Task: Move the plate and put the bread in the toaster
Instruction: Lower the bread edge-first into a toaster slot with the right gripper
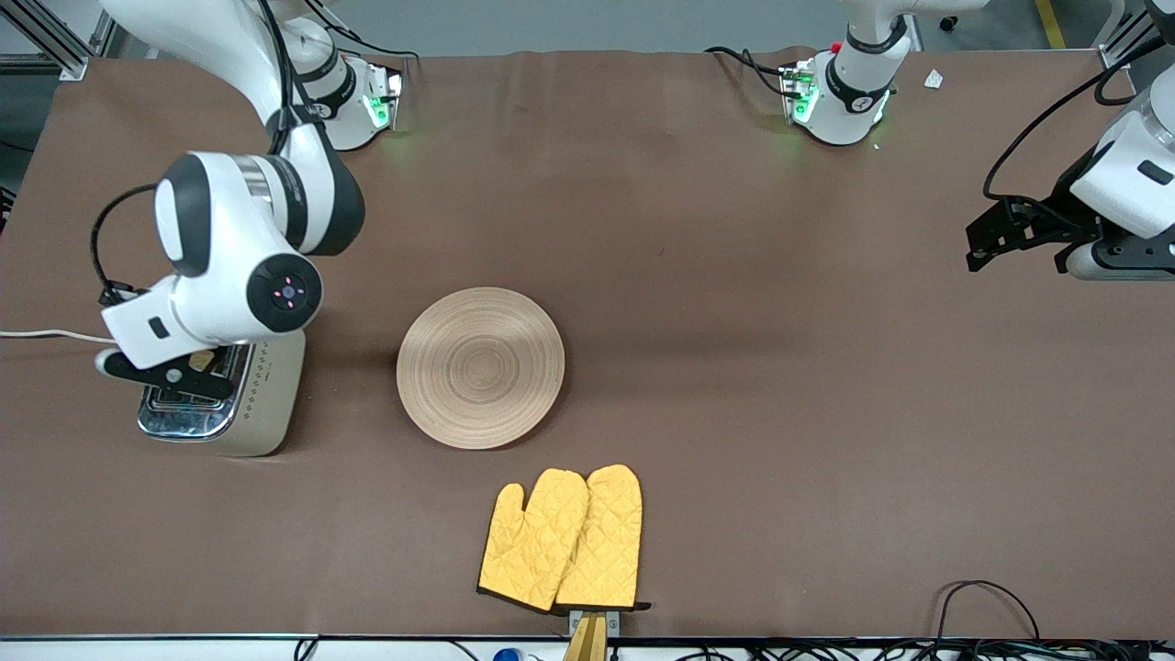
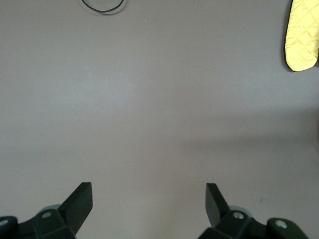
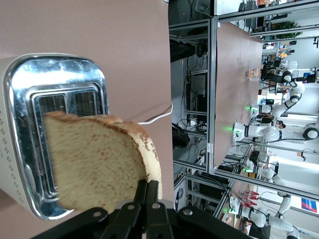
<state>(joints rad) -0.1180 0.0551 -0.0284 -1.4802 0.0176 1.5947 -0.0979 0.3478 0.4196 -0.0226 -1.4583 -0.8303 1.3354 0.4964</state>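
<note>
The round tan wooden plate (image 1: 479, 367) lies bare in the middle of the table. The chrome-topped cream toaster (image 1: 266, 404) stands beside it toward the right arm's end. My right gripper (image 1: 174, 375) hangs over the toaster's slots, shut on the bread (image 1: 201, 361). In the right wrist view the brown slice (image 3: 94, 164) is pinched at its crust edge by the gripper (image 3: 148, 183) and sits just above the toaster (image 3: 30, 79), covering part of its slots. My left gripper (image 1: 996, 240) waits open over bare table at the left arm's end, its fingers wide with nothing between them (image 2: 149, 199).
A pair of yellow oven mitts (image 1: 565, 537) lies nearer the front camera than the plate; one mitt (image 2: 303, 35) shows in the left wrist view. The toaster's white cord (image 1: 46, 335) runs off the table edge. Black cables (image 1: 982, 601) loop at the front edge.
</note>
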